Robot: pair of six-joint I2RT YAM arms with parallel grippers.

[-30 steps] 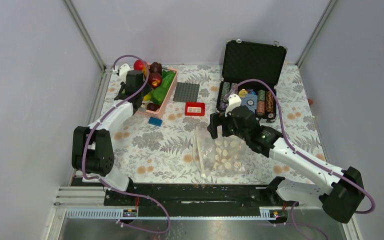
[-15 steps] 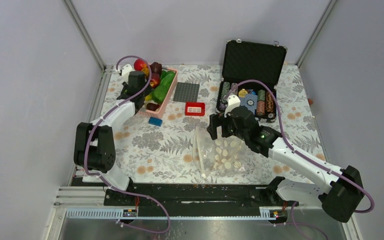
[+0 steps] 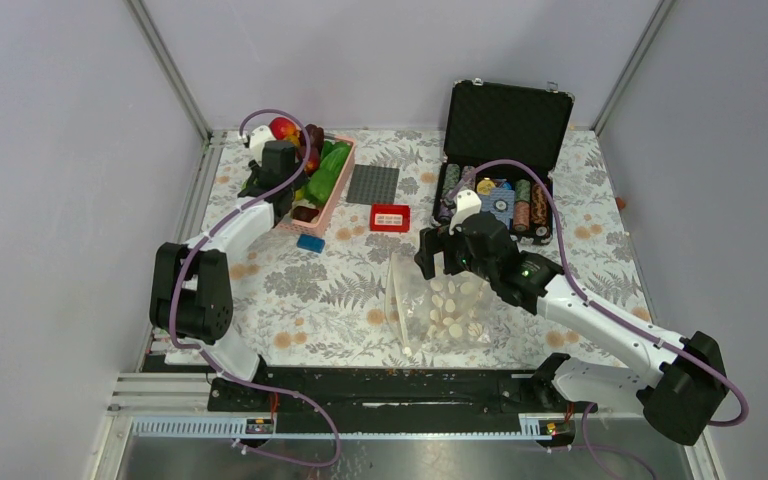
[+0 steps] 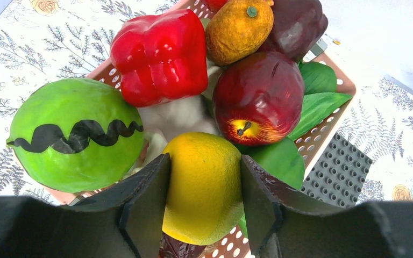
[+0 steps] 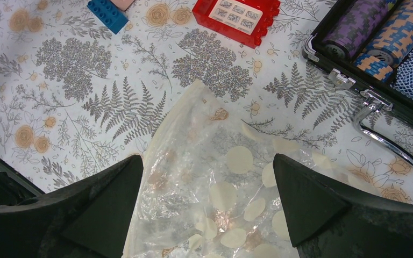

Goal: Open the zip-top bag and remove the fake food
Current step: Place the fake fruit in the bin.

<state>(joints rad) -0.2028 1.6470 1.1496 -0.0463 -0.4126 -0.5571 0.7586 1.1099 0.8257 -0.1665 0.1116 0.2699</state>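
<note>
My left pincer [image 4: 203,167] pinches the yellow lemon [image 4: 204,199] over the pink basket [image 4: 325,131]. The lemon looks hard and glossy, so it may slip; I hold it at its middle. My right pincer [image 5: 207,161] is spread wide above the floppy bag [image 5: 220,209] on the table [image 5: 86,80].

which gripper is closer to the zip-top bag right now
Right. The right gripper hangs open directly above the zip-top bag. The left gripper is far off across the table at the pink basket, closed on the lemon.
</note>
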